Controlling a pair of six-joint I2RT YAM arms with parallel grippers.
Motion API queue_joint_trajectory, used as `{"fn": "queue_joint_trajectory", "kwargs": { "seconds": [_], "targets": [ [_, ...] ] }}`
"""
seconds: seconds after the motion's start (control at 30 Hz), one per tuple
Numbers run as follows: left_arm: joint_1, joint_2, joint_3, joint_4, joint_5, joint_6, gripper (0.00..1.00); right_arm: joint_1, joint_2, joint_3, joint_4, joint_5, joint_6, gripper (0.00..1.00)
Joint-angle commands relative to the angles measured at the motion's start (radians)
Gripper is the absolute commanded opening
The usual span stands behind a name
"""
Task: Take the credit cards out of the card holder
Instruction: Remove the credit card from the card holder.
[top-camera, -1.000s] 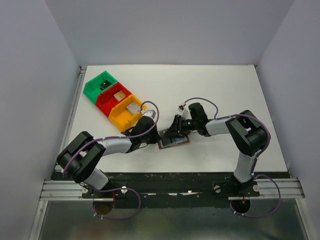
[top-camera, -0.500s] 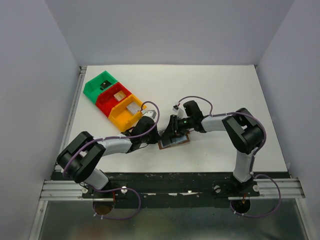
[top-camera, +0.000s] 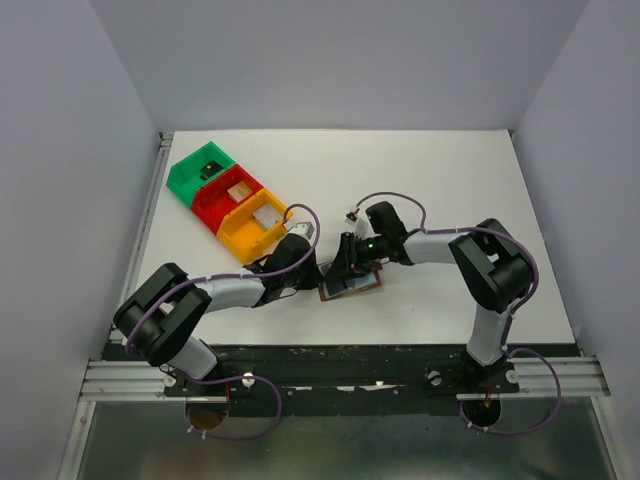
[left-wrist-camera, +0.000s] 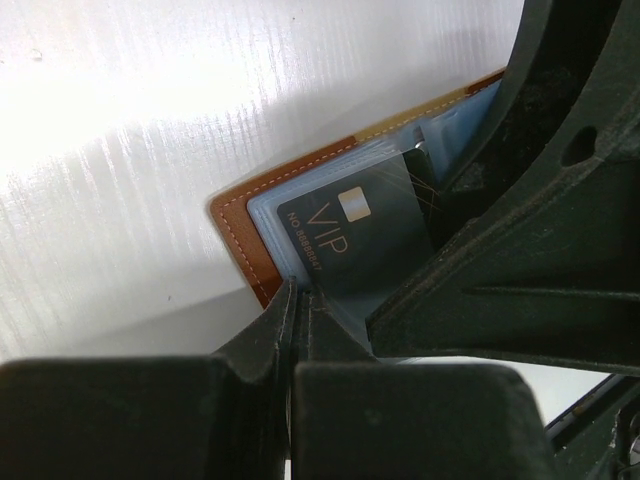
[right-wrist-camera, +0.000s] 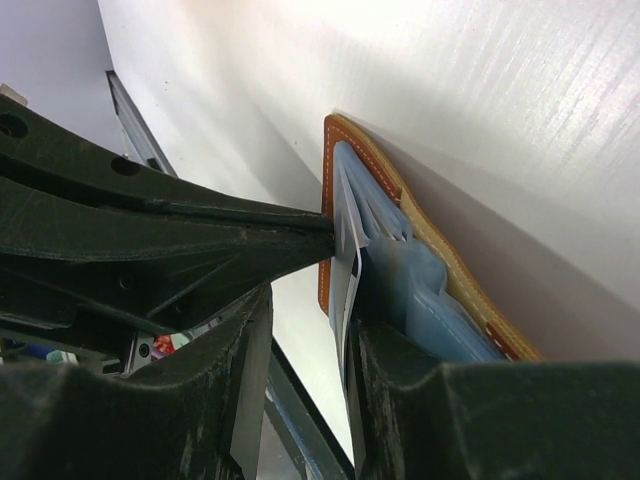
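A brown card holder (top-camera: 350, 283) lies open on the white counter (top-camera: 430, 170), midway between two robot arms. The left jaws are clenched shut, their tips pressed on its near edge, apparently to pin it so it cannot slide. A dark card (left-wrist-camera: 345, 235) marked VIP shows in a blue-grey pocket. The right jaws stand part open astride the lifted edge of a card (right-wrist-camera: 347, 262), not squeezing it, seemingly lined up to draw it out.

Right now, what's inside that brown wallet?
A dark VIP card sits in a grey-blue pocket of the card holder. The right gripper hides the remaining pockets' contents.
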Motion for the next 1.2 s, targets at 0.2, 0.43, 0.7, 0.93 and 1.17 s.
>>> {"fn": "queue_joint_trajectory", "kwargs": {
  "seconds": [0.2, 0.43, 0.7, 0.93, 1.17],
  "targets": [
    [-0.007, 0.005, -0.016, -0.084, -0.038, -0.015, 0.00, 0.004, -0.085, -0.033, -0.104, 0.039, -0.049, 0.41],
    [-0.007, 0.005, -0.016, -0.095, -0.045, -0.021, 0.00, -0.013, -0.124, -0.054, -0.110, 0.048, -0.053, 0.38],
    [-0.007, 0.008, -0.014, -0.109, -0.053, -0.029, 0.00, -0.035, -0.171, -0.080, -0.110, 0.052, -0.056, 0.36],
    [-0.007, 0.008, -0.016, -0.112, -0.055, -0.030, 0.00, -0.058, -0.205, -0.105, -0.110, 0.052, -0.059, 0.33],
    [-0.007, -0.004, -0.019, -0.112, -0.061, -0.027, 0.00, -0.064, -0.220, -0.117, -0.121, 0.080, -0.059, 0.22]
  ]
}}
